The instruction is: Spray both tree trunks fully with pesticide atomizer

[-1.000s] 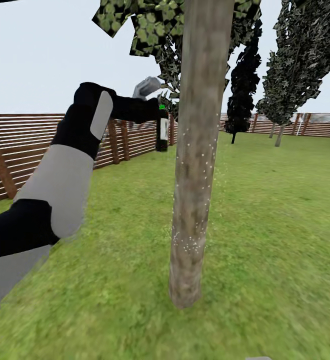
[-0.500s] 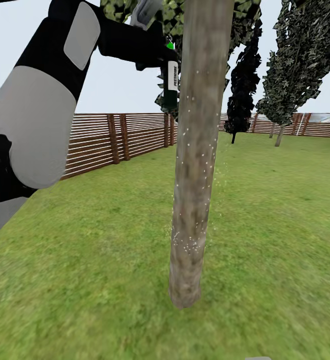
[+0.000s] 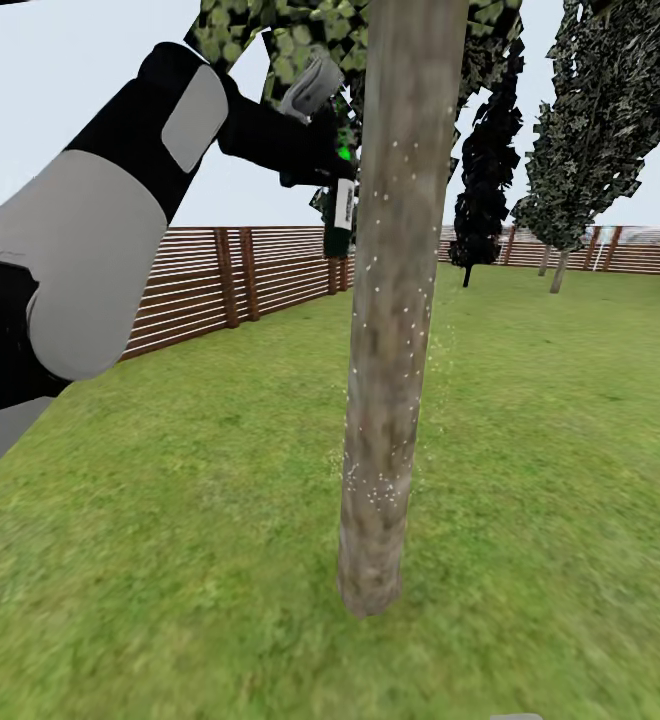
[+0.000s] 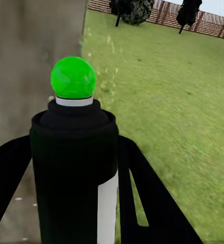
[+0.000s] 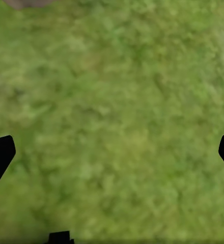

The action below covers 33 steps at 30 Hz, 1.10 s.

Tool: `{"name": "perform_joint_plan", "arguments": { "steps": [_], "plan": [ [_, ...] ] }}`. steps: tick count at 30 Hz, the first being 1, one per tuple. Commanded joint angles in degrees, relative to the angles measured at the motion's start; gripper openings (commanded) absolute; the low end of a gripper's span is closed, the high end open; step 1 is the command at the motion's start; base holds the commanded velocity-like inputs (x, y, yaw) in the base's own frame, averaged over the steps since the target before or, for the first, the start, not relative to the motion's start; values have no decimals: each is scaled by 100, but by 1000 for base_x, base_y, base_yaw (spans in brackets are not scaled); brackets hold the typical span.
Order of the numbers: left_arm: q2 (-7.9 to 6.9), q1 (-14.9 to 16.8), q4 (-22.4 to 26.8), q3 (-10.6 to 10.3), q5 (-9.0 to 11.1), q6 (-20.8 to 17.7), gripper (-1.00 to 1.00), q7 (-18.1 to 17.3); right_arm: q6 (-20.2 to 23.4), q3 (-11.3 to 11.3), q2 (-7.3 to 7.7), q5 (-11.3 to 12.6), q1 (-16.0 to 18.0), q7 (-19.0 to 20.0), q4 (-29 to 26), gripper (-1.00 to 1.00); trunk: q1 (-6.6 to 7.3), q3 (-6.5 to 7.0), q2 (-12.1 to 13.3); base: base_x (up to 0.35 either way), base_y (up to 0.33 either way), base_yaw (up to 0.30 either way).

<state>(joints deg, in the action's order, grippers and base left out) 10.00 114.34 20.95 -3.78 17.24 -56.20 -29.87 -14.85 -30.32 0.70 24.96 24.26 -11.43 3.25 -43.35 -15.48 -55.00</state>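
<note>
The big tree trunk [image 3: 395,300] stands dead centre on the lawn [image 3: 530,480], a thick straight column with mottled grey-brown bark, no branches, and a scatter of tiny white specks on it, thickest low down and along the side facing the fence. Just beside the trunk on the fence side, up high under the blocky green leaves [image 3: 300,50], the left gripper [image 3: 332,165] holds the spray bottle [image 3: 340,210], which hangs roughly upright with its black body below the jaws and the green spot showing at the top. In the left wrist view the jaws are pinching the bottle [image 4: 74,168] from both sides, the glossy green ball sitting on a pale ring on top, with the bark [image 4: 35,56] right behind it. There's a white label strip on the bottle with some dark marks, but it's too small and blurry to read. Nothing stands between the bottle and the trunk. Beyond the trunk a brown slatted wooden fence [image 3: 220,285] runs along the lawn's edge, and a few narrow dark trees [image 3: 485,170] stand well back near it. The right gripper [image 5: 112,152] points down at bare, blurry grass [image 5: 112,101] with its jaws spread wide, only the black tips showing.
</note>
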Motion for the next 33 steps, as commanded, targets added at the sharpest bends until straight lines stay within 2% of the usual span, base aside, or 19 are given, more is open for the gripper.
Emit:
{"name": "perform_joint_plan", "arguments": {
  "steps": [1, 3, 5, 8, 11, 12, 14, 16, 17, 18, 19, 22, 24, 26, 29, 32, 33],
  "plan": [
    [0, 0, 0, -16, 20, -4, -100, -159, 0, 0, 0, 0, 0, 0, 0, 100, 0, 0, 0, 0, 0, 0],
    [0, 0, -6, -19, 24, -5, -100, -1070, 0, 0, 0, 0, 0, 0, 0, 100, 0, 0, 0, 0, 0, 0],
    [0, 0, -10, -14, 25, -5, -100, -1310, 0, 0, 0, 0, 0, 0, 0, 100, 0, 0, 0, 0, 0, 0],
    [0, 0, -32, -9, 22, -5, -100, -1381, 0, 0, 0, 0, 0, 0, 0, 100, 0, 0, 0, 0, 0, 0],
    [0, 0, -299, -10, -19, 8, -100, -1289, 0, 0, 0, 0, 0, 0, 0, 100, 0, 0, 0, 0, 0, 0],
    [0, 0, -374, -5, -47, 10, -100, -1062, 0, 0, 0, 0, 0, 0, 0, 100, 0, 0, 0, 0, 0, 0],
    [0, 0, -447, -1, -106, 12, -100, -348, 0, 0, 0, 0, 0, 0, 0, 100, 0, 0, 0, 0, 0, 0],
    [0, 0, -465, 6, -165, 19, -100, -178, 0, 0, 0, 0, 0, 0, 0, 100, 0, 0, 0, 0, 0, 0],
    [0, 0, -499, 7, -302, 20, -100, -147, 1, 0, 0, 0, 0, 0, 0, 100, 0, 0, 0, 0, 0, 0],
    [0, 0, -624, 8, -622, 21, -100, -126, 0, 0, 0, 0, 0, 0, 0, 100, 0, 0, 0, 0, 0, 0],
    [0, 0, -669, 9, -735, 21, -100, -117, 0, 0, 0, 0, 0, 0, 0, 100, 0, 0, 0, 0, 0, 0],
    [0, 0, -707, 9, -872, 22, -100, -101, 1, 0, 0, 0, 0, 1, 0, 100, 0, 0, 0, 0, 0, 0],
    [0, 0, -718, 9, -1082, 22, -100, -91, 0, 0, 0, 0, 0, 0, 0, 100, 0, 0, 0, 0, 0, 0],
    [0, 0, -721, 9, -1123, 20, -100, -97, 0, 0, 0, 0, 0, 0, 0, 100, 0, 0, 0, 0, 0, 0],
    [0, 0, -722, 9, -1084, 12, -100, -208, 0, 0, 0, 0, 0, 0, 0, 100, 0, 0, 0, 0, 0, 0],
    [0, 0, -708, 2, -669, 17, -100, -837, 0, 0, 0, 0, 0, 2, 0, 100, 0, 0, 0, 0, 0, 0],
    [0, 0, -695, -4, -423, 20, -100, -1216, 0, 0, 0, 0, 0, 0, 0, 100, 0, 0, 0, 0, 0, 0]
  ]
}}
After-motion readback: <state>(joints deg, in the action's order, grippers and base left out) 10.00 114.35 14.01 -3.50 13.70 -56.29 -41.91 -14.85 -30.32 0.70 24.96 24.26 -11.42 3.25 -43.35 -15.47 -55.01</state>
